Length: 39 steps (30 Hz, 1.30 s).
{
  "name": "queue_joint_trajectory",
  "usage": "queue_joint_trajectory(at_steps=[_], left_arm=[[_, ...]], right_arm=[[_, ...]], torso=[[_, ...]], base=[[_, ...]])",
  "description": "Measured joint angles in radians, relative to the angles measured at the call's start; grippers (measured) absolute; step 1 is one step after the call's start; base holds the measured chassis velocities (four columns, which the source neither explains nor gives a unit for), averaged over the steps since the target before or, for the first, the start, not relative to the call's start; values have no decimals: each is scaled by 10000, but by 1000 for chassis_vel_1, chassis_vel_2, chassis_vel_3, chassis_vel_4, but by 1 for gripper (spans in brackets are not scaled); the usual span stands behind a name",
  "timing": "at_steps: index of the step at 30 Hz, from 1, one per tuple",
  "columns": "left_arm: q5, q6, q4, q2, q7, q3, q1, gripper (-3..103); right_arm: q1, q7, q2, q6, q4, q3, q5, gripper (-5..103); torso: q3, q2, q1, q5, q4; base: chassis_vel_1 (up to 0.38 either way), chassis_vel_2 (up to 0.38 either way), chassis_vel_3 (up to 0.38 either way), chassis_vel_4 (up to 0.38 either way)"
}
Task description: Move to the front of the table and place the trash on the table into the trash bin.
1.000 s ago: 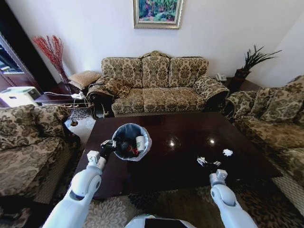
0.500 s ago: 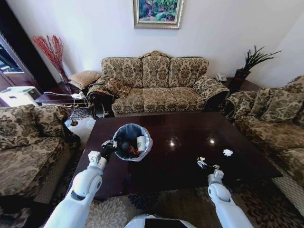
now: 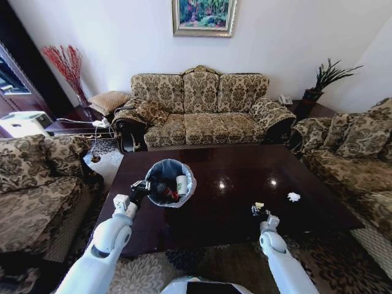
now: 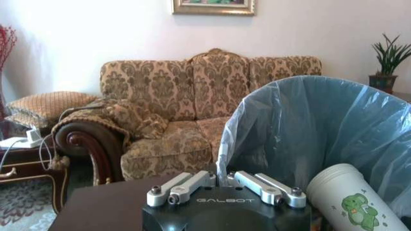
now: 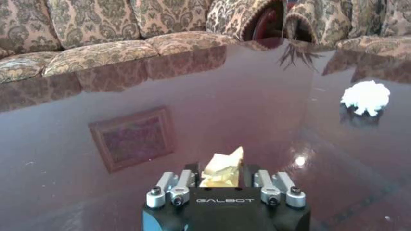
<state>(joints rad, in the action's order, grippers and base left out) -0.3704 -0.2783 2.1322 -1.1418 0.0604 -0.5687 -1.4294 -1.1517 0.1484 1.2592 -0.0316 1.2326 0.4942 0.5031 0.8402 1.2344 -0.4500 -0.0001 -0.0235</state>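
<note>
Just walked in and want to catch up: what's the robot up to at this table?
It is clearing trash. The left gripper holds the rim of the trash bin on the table, with a paper cup already inside. The right gripper is closing on a yellowish paper scrap. A crumpled white paper lies farther off.

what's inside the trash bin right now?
Inside the trash bin, held at its rim by the left claw: a white paper cup with a green print and something red beside it. Anything deeper is hidden by the liner.
</note>
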Motion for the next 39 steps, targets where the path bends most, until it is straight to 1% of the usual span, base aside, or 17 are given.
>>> queue_joint_trajectory(at_steps=[1, 4, 5, 7, 10, 13, 17, 19, 21, 22, 23, 24, 30, 32, 34, 36, 39], left_arm=[[0, 0, 0, 0, 0, 0, 0, 3], [-121, 134, -2, 36, -108, 17, 0, 3], [-121, 134, -2, 36, -108, 17, 0, 3], [-154, 145, 1, 85, -117, 64, 32, 3], [-174, 186, 0, 115, -120, 92, 60, 3], [-198, 222, 12, 187, -151, 103, 61, 3], [-198, 223, 42, 196, -154, 101, 23, 3], [-182, 219, 51, 163, -157, 103, 2, 3], [-135, 178, 51, 92, -141, 144, 0, 3], [-135, 178, 51, 92, -141, 144, 0, 3], [-100, 143, 51, 45, -139, 189, 6, 3], [-64, 122, 51, 11, -129, 211, 12, 3], [2, -24, 46, -51, 3, 353, 91, 3], [4, -47, -52, -18, -17, 476, 160, 3], [36, -47, -117, -20, -26, 482, 138, 3], [94, -48, -208, -47, -40, 458, 82, 3], [146, -48, -304, -55, -40, 457, 99, 3]], right_arm=[[0, 0, 0, 0, 0, 0, 0, 42], [0, 165, -3, -23, 0, 7, 104, 26], [0, 165, -3, -23, 0, 7, 104, 26], [6, 285, -14, -33, 0, 10, 158, 15], [8, 338, -13, -52, 1, 11, 170, 10], [-79, 473, -85, -210, 352, -60, 91, -2], [-313, 644, -340, -182, 1355, -242, 21, -2], [-531, 852, -698, 121, 2820, -598, 26, -2], [-495, 1066, -1250, 792, 4397, -1267, 107, -2], [-495, 1066, -1250, 792, 4397, -1267, 107, -2], [-234, 1080, -1611, 1144, 5170, -1816, 107, -2], [139, 1012, -1978, 1395, 5762, -2294, 103, -2], [1245, 775, -2980, 2132, 7397, -3724, 698, 0], [1491, 709, -3353, 2347, 7993, -4101, 1038, 0], [1746, 608, -3622, 2504, 8445, -4519, 1274, 0], [2088, 389, -3955, 2704, 9123, -5202, 1589, 0], [2340, 140, -4174, 2819, 9900, -5766, 1874, 0]], torso=[[0, 0, 0, 0, 0], [0, 1, 0, 0, 1], [0, 1, 0, 0, 1], [0, 1, 0, 1, 0], [0, 1, 0, 0, 0], [0, 0, 0, 5, 1], [0, 1, 0, 1, 0], [0, 1, 0, 2, 4], [-2, 1, 1, -5, 1], [-2, 1, 1, -5, 1], [-1, 1, 1, 2, 0], [-1, 1, 1, -2, -3], [0, 0, -1, 1, -10], [-1, 1, -1, -2, 8], [-1, 1, 0, 0, 9], [-1, 1, 0, 1, -3], [-1, 1, 0, 1, -5]], base=[[0, 0, 0, 0], [0, 0, 0, 0], [0, 0, 0, 0], [0, 0, 0, 0], [0, 0, 0, 0], [0, 0, 0, 0], [0, 0, 0, 0], [0, 0, 0, 0], [0, 0, 0, 0], [0, 0, 0, 0], [0, 0, 0, 0], [0, 0, 0, 0], [0, 0, 0, 0], [0, 0, 0, 0], [0, 0, 0, 0], [0, 0, 0, 0], [0, 0, 0, 0]])
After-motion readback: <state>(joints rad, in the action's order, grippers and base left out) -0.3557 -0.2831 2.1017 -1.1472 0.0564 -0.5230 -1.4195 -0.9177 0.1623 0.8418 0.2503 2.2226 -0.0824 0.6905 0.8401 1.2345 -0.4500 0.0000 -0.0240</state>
